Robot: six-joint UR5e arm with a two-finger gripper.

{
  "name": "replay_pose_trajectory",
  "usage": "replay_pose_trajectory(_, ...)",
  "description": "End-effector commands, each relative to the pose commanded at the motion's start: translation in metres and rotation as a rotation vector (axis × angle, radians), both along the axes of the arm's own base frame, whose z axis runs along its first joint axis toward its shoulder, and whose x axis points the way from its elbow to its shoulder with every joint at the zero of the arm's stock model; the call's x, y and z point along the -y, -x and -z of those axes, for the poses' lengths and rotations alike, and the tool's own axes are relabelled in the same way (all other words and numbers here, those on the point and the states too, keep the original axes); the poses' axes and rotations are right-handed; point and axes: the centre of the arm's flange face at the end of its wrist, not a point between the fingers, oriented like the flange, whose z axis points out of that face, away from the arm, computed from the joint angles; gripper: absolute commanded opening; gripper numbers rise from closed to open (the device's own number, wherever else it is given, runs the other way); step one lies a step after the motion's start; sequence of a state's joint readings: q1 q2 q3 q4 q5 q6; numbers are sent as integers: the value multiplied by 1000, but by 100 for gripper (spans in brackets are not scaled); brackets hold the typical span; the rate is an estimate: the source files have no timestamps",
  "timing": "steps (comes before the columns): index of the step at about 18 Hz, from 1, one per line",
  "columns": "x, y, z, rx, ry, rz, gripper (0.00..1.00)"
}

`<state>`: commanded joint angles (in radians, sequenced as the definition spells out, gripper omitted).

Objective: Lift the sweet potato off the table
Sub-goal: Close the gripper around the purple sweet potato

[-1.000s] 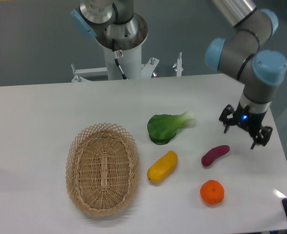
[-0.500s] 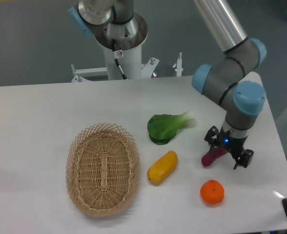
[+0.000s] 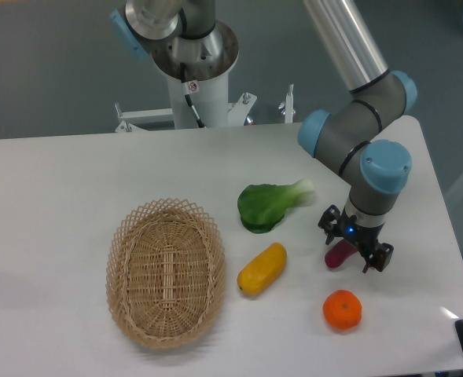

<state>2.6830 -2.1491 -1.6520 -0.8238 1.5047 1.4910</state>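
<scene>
- The gripper (image 3: 355, 245) of a UR5e arm hangs directly over the sweet potato (image 3: 339, 256), its two fingers spread wide and standing on either side of the tuber; they do not look closed on it, though contact at the tips is too small to make out.
- The sweet potato lies on the white table (image 3: 58, 181), just right of the yellow vegetable (image 3: 262, 269), above and near the orange fruit (image 3: 342, 309), and below-right of the leafy green (image 3: 271, 204). Only its lower, reddish-purple end shows beneath the gripper.
- It looks small, light and firm, unlikely to bruise under a moderate squeeze.
- Its smooth skin and tapered ends could let it slide or pivot, so the thicker middle, pinched across its short width, seems the safest hold.
- The woven basket (image 3: 166, 270) sits well to the left of the sweet potato.
</scene>
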Motion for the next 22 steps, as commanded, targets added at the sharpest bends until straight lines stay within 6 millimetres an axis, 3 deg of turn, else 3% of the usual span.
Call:
replay_pose_trajectory(5, -5, -1, 1, -18, 1, -7, 100)
replay_pose_trajectory(6, -6, 0, 0, -23, -1, -6, 90)
replay_pose_trajectory(8, -5, -1, -1, -21, 0, -7, 54)
replay_pose_trajectory(10, -4, -1, -4, -25, -2, -7, 39)
replay_pose_trajectory(13, -6, 0, -5, -28, -3, -4, 33)
replay_pose_trajectory(18, -5, 3, -19, -47, -14, -2, 33)
replay_pose_trajectory(20, -5, 6, -39, -73, -33, -10, 33)
replay_pose_trajectory(22, -4, 8, -73, -112, -71, -13, 33)
